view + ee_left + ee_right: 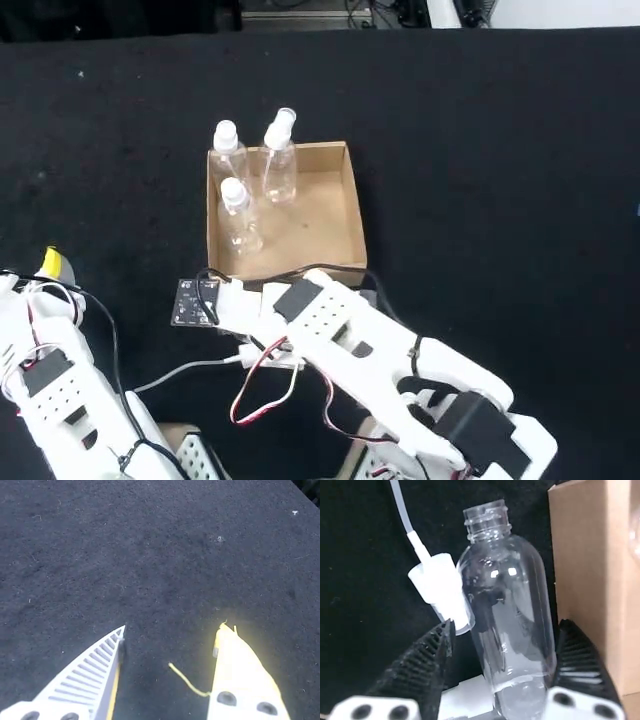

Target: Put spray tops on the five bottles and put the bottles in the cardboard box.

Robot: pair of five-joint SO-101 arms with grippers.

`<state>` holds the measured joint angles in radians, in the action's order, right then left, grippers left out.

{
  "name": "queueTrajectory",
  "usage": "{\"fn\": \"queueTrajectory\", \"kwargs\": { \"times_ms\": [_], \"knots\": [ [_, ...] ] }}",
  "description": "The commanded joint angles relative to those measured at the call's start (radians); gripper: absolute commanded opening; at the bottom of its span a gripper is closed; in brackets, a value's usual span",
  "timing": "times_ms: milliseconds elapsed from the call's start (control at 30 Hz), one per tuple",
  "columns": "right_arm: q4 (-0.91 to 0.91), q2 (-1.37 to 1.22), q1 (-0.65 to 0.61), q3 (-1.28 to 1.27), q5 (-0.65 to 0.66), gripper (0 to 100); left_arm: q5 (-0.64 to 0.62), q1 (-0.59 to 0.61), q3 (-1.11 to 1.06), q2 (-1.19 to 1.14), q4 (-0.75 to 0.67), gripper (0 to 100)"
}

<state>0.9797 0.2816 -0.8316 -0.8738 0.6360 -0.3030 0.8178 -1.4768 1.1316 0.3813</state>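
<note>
Right wrist view: capless bottle (512, 610) lies within right gripper (506, 626).

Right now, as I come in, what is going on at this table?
Two robot arms are fitting spray tops on bottles and boxing them. Three capped bottles stand in the cardboard box. The right claw, open, straddles an uncapped bottle just outside the box's wall, with a loose spray top lying beside the bottle's neck. The left claw is open above bare black table, holding nothing.
</note>
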Motion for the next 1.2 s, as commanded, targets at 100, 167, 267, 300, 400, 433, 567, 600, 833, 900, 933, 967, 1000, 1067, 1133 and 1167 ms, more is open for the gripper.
{"fn": "queueTrajectory", "kwargs": {
  "times_ms": [100,167,267,300,400,433,567,600,833,900,933,967,1000,1067,1133,1167],
  "knots": [
    [-0.014,0.004,0.017,0.048,-0.012,14.9,-0.002,0.01,0.019,0.012,-0.021,25],
    [-0.005,0.004,0.018,0.065,-0.014,13.9,-0.002,0.01,0.019,0.012,-0.021,25],
    [0.029,0.024,0.041,0.093,-0.014,13.9,-0.002,0.01,0.019,0.012,-0.021,25],
    [0.043,0.038,0.051,0.101,-0.014,13.9,-0.002,0.01,0.019,0.012,-0.021,25],
    [0.087,0.099,0.075,0.114,-0.029,13.9,-0.002,0.01,0.019,0.012,-0.021,25],
    [0.11,0.13,0.081,0.122,-0.052,13.9,-0.002,0.01,0.021,0.012,-0.021,25],
    [0.264,0.295,0.075,0.193,-0.132,13.9,-0.002,0.01,0.021,0.012,-0.021,25],
    [0.311,0.338,0.078,0.222,-0.155,13.9,-0.002,0.01,0.021,0.012,-0.021,25],
    [0.637,0.495,0.35,0.441,-0.19,13.9,-0.002,0.01,0.016,0.017,-0.02,25],
    [0.675,0.49,0.546,0.479,-0.187,13.9,-0.002,0.01,0.015,0.02,-0.017,25],
    [0.675,0.484,0.66,0.479,-0.184,13.9,-0.002,0.01,0.015,0.02,-0.017,25],
    [0.674,0.472,0.776,0.476,-0.164,13.9,-0.002,0.01,0.015,0.02,-0.017,25],
    [0.667,0.452,0.887,0.469,-0.132,13.9,-0.002,0.008,0.015,0.02,-0.017,25],
    [0.617,0.395,1.088,0.433,-0.069,13.9,-0.002,0.005,0.015,0.02,-0.017,25],
    [0.523,0.323,1.26,0.387,-0.023,13.9,-0.002,0.004,0.015,0.02,-0.017,25],
    [0.463,0.285,1.33,0.363,-0.005,13.9,-0.002,0.004,0.013,0.02,-0.017,25]
  ]
}}
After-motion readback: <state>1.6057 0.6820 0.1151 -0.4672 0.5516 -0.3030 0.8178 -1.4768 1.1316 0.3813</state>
